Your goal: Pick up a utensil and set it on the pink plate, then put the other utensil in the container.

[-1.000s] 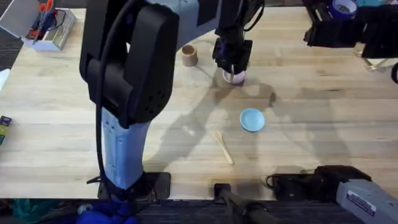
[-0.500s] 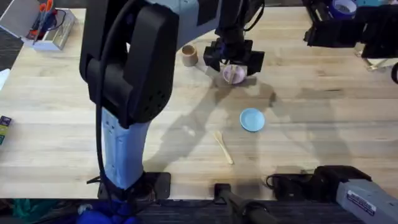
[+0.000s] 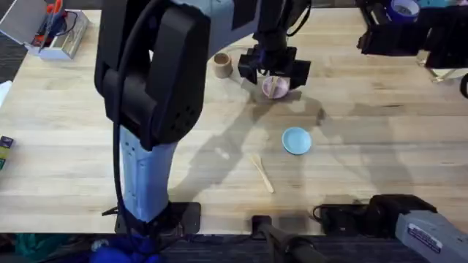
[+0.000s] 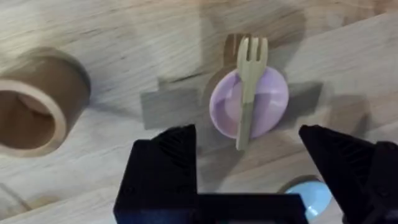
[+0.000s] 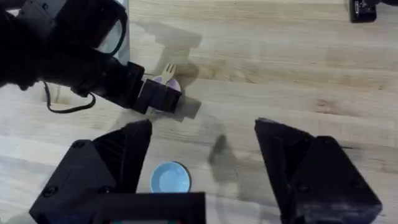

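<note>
The small pale wooden fork (image 4: 249,87) lies across the small round pale-pink plate (image 4: 224,106), prongs past the rim on one side, handle end overhanging the rim on the other side — it rests free, nothing gripping it. The left gripper (image 3: 273,67) hangs just above the plate w/ its black fingers (image 4: 171,146) spread wide, one to each side of the plate and clear of both it and the fork. In the overhead view the plate (image 3: 275,87) sits toward the far middle of the light wooden table (image 3: 380,139), partly under the gripper. The small tan-brown cylindrical cup (image 3: 222,65) stands upright near the plate, to its left and apart from it; the left wrist view looks down into its open mouth (image 4: 28,109). The small pale wooden spoon (image 3: 262,173) lies flat nearer the arm bases, just beside and near-side of a small round light-blue plate (image 3: 296,140), not touching it. The right gripper (image 5: 202,158) is raised high over the far right of the table — fingers wide apart, holding nothing; its wrist view looks across at the blue plate (image 5: 170,178), the fork (image 5: 166,71) and the left gripper (image 5: 152,93). A clear box of pens and scissors (image 3: 51,29) sits at the far left corner.
</note>
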### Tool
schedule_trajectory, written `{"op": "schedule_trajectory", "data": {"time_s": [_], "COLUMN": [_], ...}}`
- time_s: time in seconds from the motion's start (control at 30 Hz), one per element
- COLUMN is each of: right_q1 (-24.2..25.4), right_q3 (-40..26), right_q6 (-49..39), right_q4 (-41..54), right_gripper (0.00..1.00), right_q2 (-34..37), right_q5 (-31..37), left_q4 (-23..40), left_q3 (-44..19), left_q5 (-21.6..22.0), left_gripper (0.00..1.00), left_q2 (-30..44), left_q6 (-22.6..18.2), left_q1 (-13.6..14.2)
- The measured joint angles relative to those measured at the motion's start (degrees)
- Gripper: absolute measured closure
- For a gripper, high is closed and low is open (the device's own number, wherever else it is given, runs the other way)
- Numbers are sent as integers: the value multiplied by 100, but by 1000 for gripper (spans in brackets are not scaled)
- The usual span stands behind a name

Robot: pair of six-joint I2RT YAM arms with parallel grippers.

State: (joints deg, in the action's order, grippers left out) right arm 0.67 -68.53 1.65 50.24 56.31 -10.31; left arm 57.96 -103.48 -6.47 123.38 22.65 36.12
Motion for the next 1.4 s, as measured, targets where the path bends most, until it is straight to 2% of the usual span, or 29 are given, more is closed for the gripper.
{"op": "schedule_trajectory", "data": {"time_s": [0.2, 0.37, 0.47, 0.6, 0.9, 1.1, 1.4], "right_q1": [0, 0, 0, 0, 0, 0, 0], "right_q3": [0, 0, 0, 0, 0, 0, 0], "right_q6": [0, 0, 0, 0, 0, 0, 0], "right_q4": [0, 0, -2, 0, -2, -43, -219], "right_gripper": [5, 5, 5, 5, 5, 5, 6], "right_q2": [2, 0, 0, 0, 2, 2, 0], "right_q5": [0, 0, 0, 0, 0, 0, 0], "left_q4": [535, 930, 1159, 1450, 2097, 2531, 3081], "left_q3": [-754, -1559, -1842, -2037, -2646, -2730, -2730], "left_q5": [308, 498, 545, 595, 630, 633, 635], "left_gripper": [6, 6, 6, 7, 7, 7, 7], "left_q2": [64, 64, 64, 64, 64, 17, -883], "left_q6": [-10, -301, -471, -579, -772, -931, -1056], "left_q1": [0, -58, -154, -384, -1115, -1479, -1825]}}
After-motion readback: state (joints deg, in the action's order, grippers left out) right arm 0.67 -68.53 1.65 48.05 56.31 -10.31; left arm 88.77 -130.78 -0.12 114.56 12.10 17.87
